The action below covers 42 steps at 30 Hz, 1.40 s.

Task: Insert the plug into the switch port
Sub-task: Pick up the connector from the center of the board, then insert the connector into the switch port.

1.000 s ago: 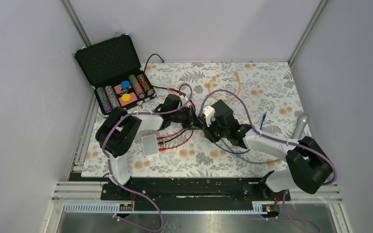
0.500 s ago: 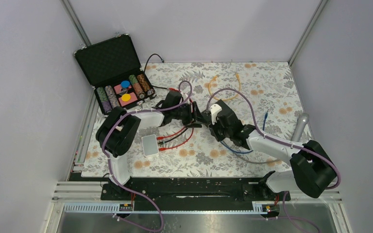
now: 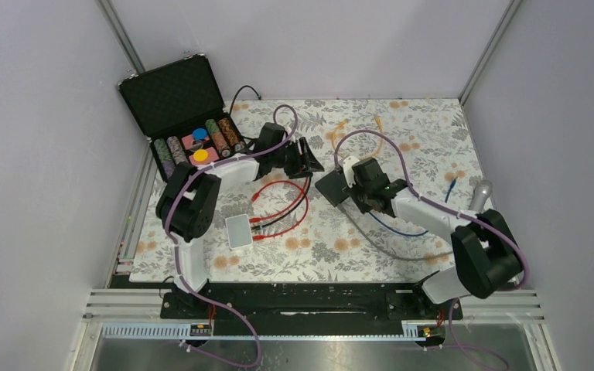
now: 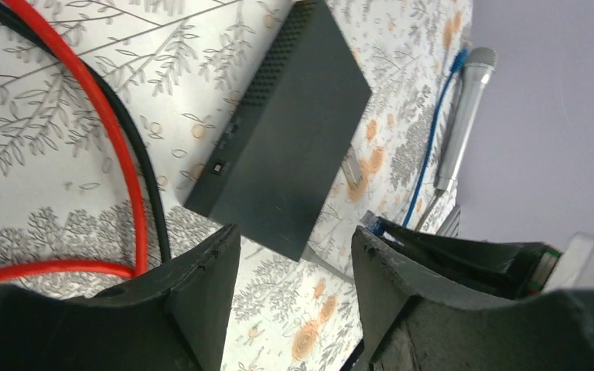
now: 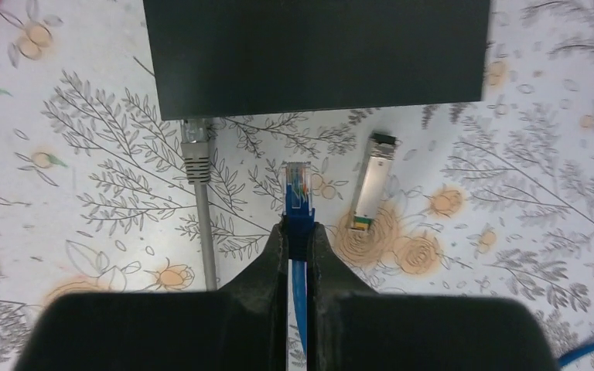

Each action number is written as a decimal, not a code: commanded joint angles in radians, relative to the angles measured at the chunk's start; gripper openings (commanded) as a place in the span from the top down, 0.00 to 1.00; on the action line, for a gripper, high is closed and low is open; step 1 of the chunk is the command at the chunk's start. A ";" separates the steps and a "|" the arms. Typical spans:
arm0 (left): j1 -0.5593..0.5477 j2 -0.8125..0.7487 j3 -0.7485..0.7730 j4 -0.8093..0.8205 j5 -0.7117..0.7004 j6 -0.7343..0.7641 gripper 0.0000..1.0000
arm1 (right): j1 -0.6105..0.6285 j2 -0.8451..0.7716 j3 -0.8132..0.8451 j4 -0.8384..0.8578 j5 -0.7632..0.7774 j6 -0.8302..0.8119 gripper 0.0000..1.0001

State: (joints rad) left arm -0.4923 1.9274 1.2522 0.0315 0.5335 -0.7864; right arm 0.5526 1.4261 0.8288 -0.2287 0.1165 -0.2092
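Blue plug [image 5: 297, 188] pinched in the right claw [image 5: 298, 229], pointing at switch [image 5: 317, 54].

Switch [image 5: 317, 54] matte black; plug [image 5: 298, 185] clear w/ blue cable; 2nd cable [image 5: 205, 232] grey; leads [image 4: 126, 170] red + black; cloth [image 5: 510, 193] white, grey-leaf/orange-flower print.

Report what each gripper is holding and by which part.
The right gripper is shut on the blue cable, pinching it just behind its plug. The left gripper is open and holds nothing.
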 commanded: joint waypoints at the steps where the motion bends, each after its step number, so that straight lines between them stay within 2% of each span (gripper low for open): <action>1: 0.009 0.078 0.058 0.025 -0.022 -0.035 0.45 | 0.000 0.085 0.020 -0.010 -0.082 -0.071 1.00; 8: 0.011 0.187 0.124 0.046 0.013 -0.062 0.45 | -0.011 0.194 0.096 -0.072 -0.092 -0.097 1.00; 18: 0.011 0.218 0.098 0.158 0.052 -0.133 0.45 | -0.035 0.262 0.186 -0.080 -0.113 -0.151 1.00; 25: 0.010 0.229 0.075 0.171 0.068 -0.144 0.47 | -0.043 0.323 0.270 -0.137 -0.155 -0.181 1.00; 37: 0.005 0.156 -0.073 0.217 0.075 -0.153 0.52 | -0.047 0.330 0.368 -0.182 -0.222 -0.213 1.00; 42: 0.005 0.121 -0.097 0.186 0.061 -0.127 0.52 | -0.045 0.347 0.435 -0.208 -0.286 -0.144 1.00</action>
State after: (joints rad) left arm -0.4759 2.1017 1.1824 0.2638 0.5705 -0.9398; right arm 0.5068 1.7702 1.1606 -0.4953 -0.0727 -0.3954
